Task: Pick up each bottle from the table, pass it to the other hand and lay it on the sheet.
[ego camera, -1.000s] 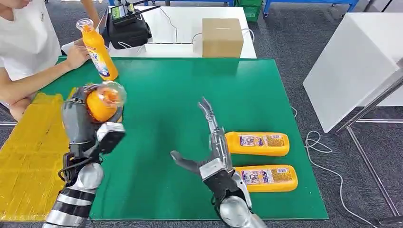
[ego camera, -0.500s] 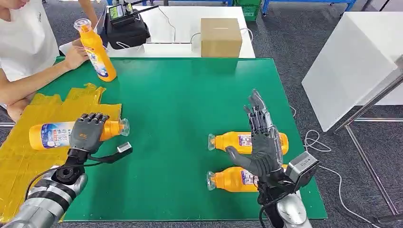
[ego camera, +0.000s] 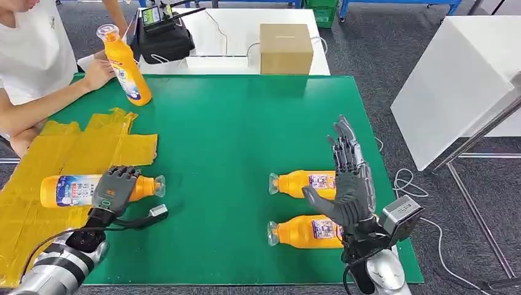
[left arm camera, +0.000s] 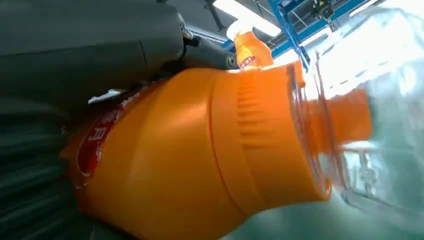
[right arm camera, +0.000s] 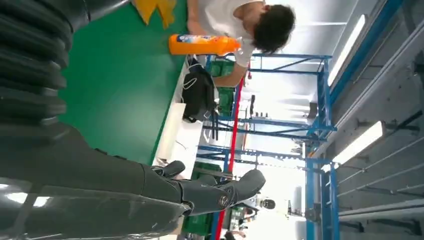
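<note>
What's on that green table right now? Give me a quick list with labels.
left hand: releases a bottle lying on the yellow sheet
right hand: open, raised over two lying bottles
far lying bottle: on the green mat
near lying bottle: on the mat
upright bottle: by a person's hand

The robot's left hand releases a bottle low at its side while its right hand stands raised, fingers spread.
</note>
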{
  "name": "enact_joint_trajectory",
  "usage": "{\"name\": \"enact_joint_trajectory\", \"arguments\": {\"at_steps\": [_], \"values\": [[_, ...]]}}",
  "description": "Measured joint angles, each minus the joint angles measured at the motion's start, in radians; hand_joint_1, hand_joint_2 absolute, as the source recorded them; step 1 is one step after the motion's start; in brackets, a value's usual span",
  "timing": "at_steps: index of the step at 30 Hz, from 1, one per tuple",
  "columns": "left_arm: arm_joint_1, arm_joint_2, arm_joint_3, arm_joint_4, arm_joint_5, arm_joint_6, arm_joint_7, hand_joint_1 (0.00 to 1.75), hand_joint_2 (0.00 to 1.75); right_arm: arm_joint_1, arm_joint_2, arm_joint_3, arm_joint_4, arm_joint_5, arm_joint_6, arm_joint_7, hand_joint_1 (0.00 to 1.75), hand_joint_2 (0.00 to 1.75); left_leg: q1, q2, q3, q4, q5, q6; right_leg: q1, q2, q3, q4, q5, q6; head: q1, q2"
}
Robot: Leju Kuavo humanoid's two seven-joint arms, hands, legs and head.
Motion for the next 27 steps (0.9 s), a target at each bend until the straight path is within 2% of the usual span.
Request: {"name": "enact_joint_trajectory", "arguments": {"at_steps": [11,27], "values": [[0.014,0.021,0.169,0.062,0.092,0.003,-0.174,0.00,1.75,0.010,-0.011,0.000,0.001,0.020,-0.042,0.002,0.00,1.75,0.001,0.000,0.002,0.000,0.000,0.000,0.001,0.000,-0.001,0.000,0.000,0.000,-0.001,0.000],[-0.006,-0.005,0.241,0.129,0.137,-0.027,-0.260,0.00,1.75,0.011,-0.009,-0.003,0.025,0.021,-0.050,0.020,0.00,1.75,0.000,0.000,0.007,0.000,-0.001,-0.001,0.002,0.000,0.000,0.000,-0.001,-0.001,-0.001,0.000]]}}
